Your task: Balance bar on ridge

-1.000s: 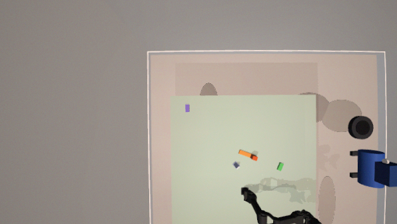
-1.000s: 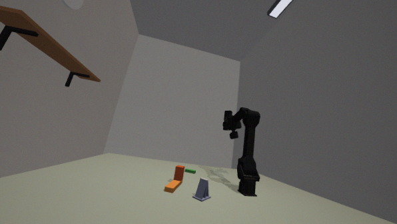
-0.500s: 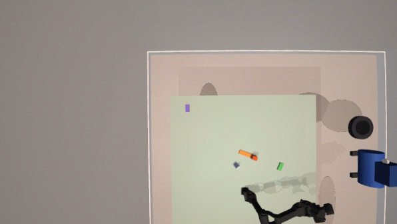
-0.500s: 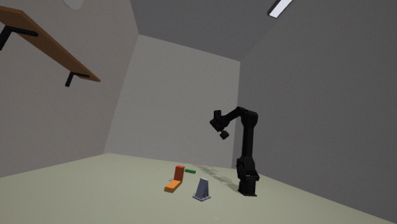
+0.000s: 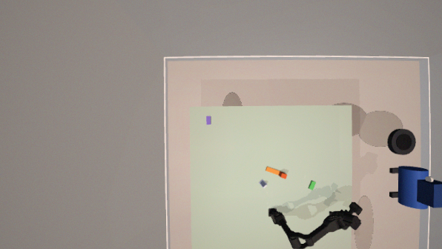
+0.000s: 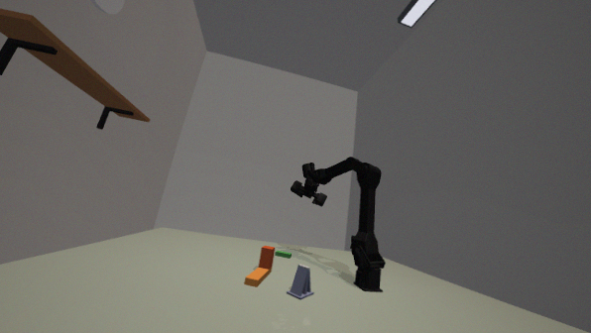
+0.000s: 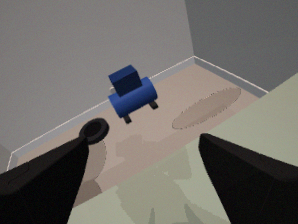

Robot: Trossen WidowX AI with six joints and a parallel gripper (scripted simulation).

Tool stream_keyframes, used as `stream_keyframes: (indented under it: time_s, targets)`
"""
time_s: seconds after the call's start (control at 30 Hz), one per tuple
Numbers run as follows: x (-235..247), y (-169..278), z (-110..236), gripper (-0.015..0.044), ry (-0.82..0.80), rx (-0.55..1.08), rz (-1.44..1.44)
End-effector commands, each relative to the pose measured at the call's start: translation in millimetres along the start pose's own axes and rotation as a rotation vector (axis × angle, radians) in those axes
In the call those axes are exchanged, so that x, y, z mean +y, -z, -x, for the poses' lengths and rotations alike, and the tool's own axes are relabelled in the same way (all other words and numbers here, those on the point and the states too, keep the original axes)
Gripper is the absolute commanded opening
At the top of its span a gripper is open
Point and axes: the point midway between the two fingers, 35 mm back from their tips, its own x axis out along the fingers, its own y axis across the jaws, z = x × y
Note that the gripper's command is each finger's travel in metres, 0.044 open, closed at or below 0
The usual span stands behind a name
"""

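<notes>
The bar is an orange piece [image 5: 273, 170] [image 6: 257, 277] lying flat on the green table top, with a red-orange block [image 5: 283, 175] [image 6: 267, 258] standing up at one end. The ridge is a small grey-blue wedge on a thin base [image 5: 262, 183] [image 6: 300, 281]; it stands beside the bar, apart from it, and nothing rests on it. My gripper [image 5: 358, 216] [image 6: 309, 193] [image 7: 144, 143] is open and empty, high above the table and well away from bar and ridge. The wrist view shows neither of them between the two black fingers.
A green block [image 5: 312, 185] [image 6: 283, 254] lies on the table near the bar's red-orange end. A purple block [image 5: 208, 120] lies near a table corner. Beyond the table are a blue tank-like machine [image 5: 412, 187] [image 7: 133, 96] and a black round object [image 5: 402, 141] [image 7: 94, 130].
</notes>
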Motion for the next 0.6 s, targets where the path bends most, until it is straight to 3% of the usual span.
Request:
stream_keyframes:
  time_s: [0.0, 0.57]
  targets:
    - [17.3, 18.2, 8.9, 0.0315, -0.046, 0.06, 0.125]
    - [83.0, 114.9, 76.8, 0.0315, -0.323, 0.314, 0.75]
